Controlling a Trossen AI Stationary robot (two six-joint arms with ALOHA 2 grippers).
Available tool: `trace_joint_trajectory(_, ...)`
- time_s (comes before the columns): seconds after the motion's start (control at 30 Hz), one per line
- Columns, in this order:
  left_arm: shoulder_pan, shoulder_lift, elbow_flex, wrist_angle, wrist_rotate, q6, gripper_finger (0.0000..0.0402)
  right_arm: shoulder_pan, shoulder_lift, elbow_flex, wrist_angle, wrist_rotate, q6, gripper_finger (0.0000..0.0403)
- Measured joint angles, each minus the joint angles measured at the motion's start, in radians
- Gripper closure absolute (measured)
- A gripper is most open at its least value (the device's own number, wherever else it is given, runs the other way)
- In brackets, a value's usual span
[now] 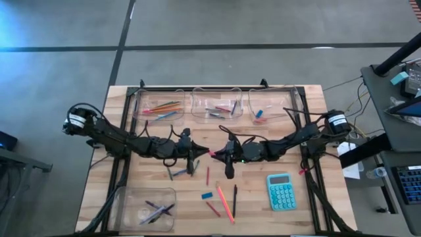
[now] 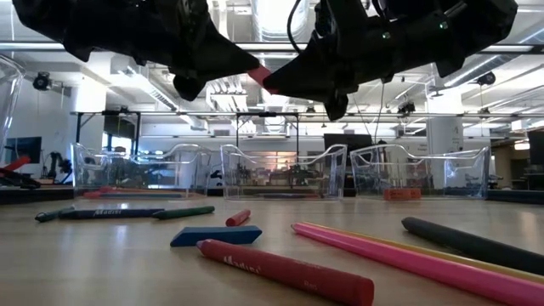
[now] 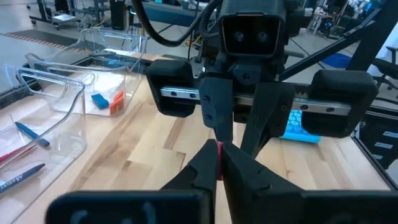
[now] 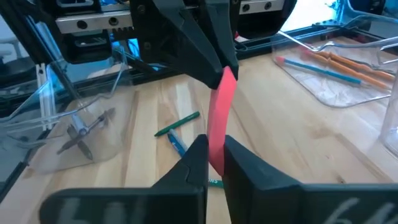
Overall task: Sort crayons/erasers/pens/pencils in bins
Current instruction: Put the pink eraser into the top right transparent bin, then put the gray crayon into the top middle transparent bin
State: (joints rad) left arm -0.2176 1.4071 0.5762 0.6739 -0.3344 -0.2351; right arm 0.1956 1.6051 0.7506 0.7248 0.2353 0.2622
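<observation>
Both arms meeting above open mid-table, left gripper point(image 1: 197, 153) and right gripper point(image 1: 214, 155) clamped on one pink-red eraser point(image 4: 220, 118) (flat, stubby), bins point(image 1: 216, 105) well clear.

You look straight down on the whole table point(image 1: 197, 178) from overhead. A second camera sits at table-top height, facing level across toward the far bins point(image 2: 285, 172). Each wrist camera looks closely past its own fingers at the opposite arm's end effector.

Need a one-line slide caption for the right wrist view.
Handover above the table: right gripper and left gripper both shut on one pink eraser, green crayon lying below.
</observation>
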Motion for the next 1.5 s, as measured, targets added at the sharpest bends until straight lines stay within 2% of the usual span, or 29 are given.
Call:
trace_joint_trajectory(0.17, 0.001, -0.022, 0.0, -0.003, -0.001, 0.038, 0.0347, -0.004, -0.04, -0.001, -0.067, 0.016, -0.003, 0.0387)
trace_joint_trajectory(0.3, 0.001, -0.076, -0.001, -0.019, -0.019, 0.064, 0.0294, -0.016, -0.094, -0.001, -0.147, 0.115, 0.02, 0.0388)
trace_joint_trajectory(0.4, 0.002, -0.136, -0.006, -0.061, -0.021, 0.059, 0.0269, -0.043, -0.157, -0.006, -0.273, 0.209, 0.023, 0.0388)
trace_joint_trajectory(0.57, -0.005, -0.178, -0.013, -0.125, -0.018, 0.033, 0.0254, -0.127, -0.321, -0.052, -0.52, 0.403, 0.046, 0.0389)
trace_joint_trajectory(0.7, -0.006, -0.177, -0.014, -0.133, -0.015, 0.034, 0.0254, -0.215, -0.459, -0.108, -0.755, 0.536, 0.142, 0.0389)
trace_joint_trajectory(0.83, -0.006, -0.172, -0.014, -0.132, -0.015, 0.063, 0.0253, -0.299, -0.548, -0.169, -0.865, 0.559, 0.216, 0.0381)
trace_joint_trajectory(0.97, -0.006, -0.17, -0.014, -0.128, -0.015, 0.09, 0.0253, -0.351, -0.599, -0.215, -0.864, 0.553, 0.2, 0.034)
trace_joint_trajectory(1.3, -0.007, -0.166, -0.014, -0.125, -0.013, 0.084, 0.0253, -0.371, -0.649, -0.234, -0.863, 0.54, 0.189, 0.018)
trace_joint_trajectory(1.5, -0.008, -0.166, -0.014, -0.136, -0.002, 0.042, 0.0253, -0.345, -0.649, -0.233, -0.862, 0.52, 0.184, 0.0128)
